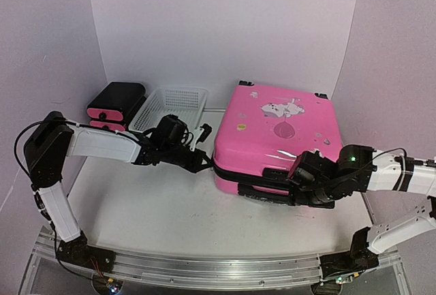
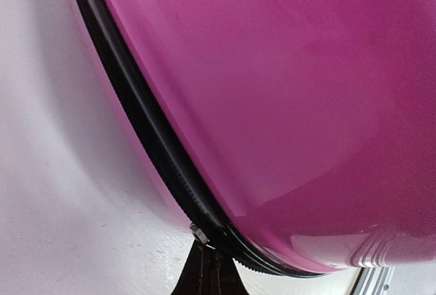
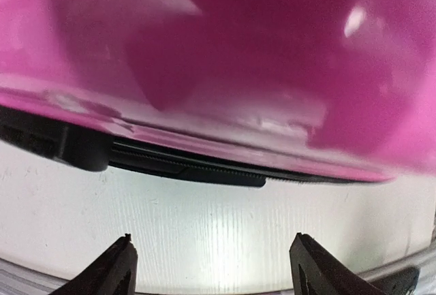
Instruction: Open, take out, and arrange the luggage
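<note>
The large glossy pink hard-shell suitcase [image 1: 279,128] lay flat on the white table [image 1: 170,213], right of centre, sticker side up and lid closed. Its black zipper band [image 2: 146,138] ran level around the shell, and the near side ran left to right across the table.

The left gripper [image 2: 208,268] was at the suitcase's near-left corner with its jaws together. Its tips met right at the band, against a small metal piece [image 2: 198,232] that looked like the slider. Whether that piece was actually pinched could not be confirmed from the wrist view.

The right gripper [image 3: 211,244] faced the near side towards its right end, low over the table. Its two fingers were spread wide with nothing between them. The band and the pink shell lay straight ahead and slightly above the fingertips — close, but apart.

Judgement: the case was not yet opened, so unzipping was the step in hand. The deciding relation was the band's line along the near side, running from the left gripper's corner towards the right gripper. The left arm was the nearer, already in contact — a pull along that line should come from it.
</note>
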